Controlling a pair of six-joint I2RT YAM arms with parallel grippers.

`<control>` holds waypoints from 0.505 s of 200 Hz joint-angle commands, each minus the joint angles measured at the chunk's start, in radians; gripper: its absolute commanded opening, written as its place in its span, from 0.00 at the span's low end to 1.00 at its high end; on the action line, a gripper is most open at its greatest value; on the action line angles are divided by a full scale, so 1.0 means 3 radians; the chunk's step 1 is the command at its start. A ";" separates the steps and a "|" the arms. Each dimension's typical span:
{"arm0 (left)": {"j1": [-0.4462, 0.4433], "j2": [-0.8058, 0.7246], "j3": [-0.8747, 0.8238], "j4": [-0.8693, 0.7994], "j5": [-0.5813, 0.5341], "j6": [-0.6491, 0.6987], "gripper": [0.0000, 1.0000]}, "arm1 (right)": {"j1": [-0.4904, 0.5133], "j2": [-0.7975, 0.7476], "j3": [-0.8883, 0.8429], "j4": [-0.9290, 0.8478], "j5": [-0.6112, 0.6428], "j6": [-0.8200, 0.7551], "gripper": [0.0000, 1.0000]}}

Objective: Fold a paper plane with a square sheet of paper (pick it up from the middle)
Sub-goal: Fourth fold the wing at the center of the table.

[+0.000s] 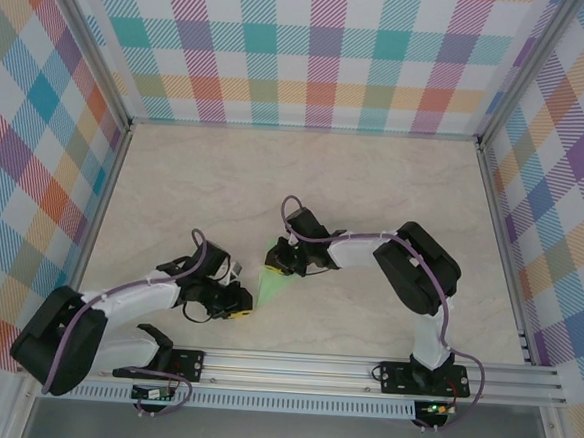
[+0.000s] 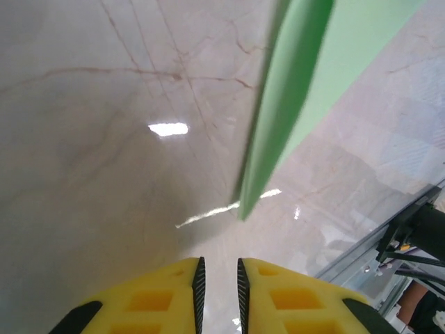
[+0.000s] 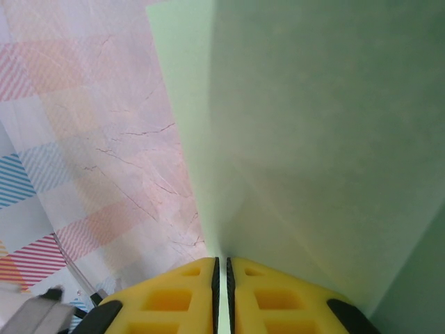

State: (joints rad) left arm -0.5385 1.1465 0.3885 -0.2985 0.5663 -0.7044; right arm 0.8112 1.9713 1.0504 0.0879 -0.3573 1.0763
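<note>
- Paper plane (image 1: 272, 286): we see it as a pale green folded shape near the middle of the table (image 1: 395, 186), towards the near side, between the two grippers.
- From above it is widest by the right gripper (image 1: 285, 267) and narrows to a point aimed at the near edge.
- In the right wrist view, we see the yellow fingers (image 3: 167, 299) close together over the green paper. The sheet rises from the thin slit between them, but this gripper is not clamped on the paper plane.
- In that view the paper spreads up and to the right, with one straight edge running up from the fingers.
- In the top view, the left gripper (image 1: 238, 305) sits just beside the plane's pointed end, on its left.
- From the left wrist, we see its yellow fingers (image 2: 160, 296) drawn nearly together, with a slim gap between them and nothing in it. It grasps nothing.
- Ahead of those fingers, the plane shows as a long green strip slanting down to a point above the marbled surface, apart from the fingertips.
- We cannot tell whether that point touches the table.
- Checked walls (image 1: 324, 51) enclose the table on three sides, and an aluminium rail (image 1: 342, 368) carries both arm bases.
</note>
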 commanded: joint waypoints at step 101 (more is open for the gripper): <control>-0.0033 0.0731 0.0479 0.1067 -0.0044 -0.0373 0.23 | -0.0020 0.0255 -0.0055 -0.0430 0.0123 0.0055 0.16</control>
State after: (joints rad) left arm -0.5392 1.3190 0.5022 -0.0685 0.5583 -0.8078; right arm 0.8112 1.9739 1.0557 0.0830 -0.3622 1.0836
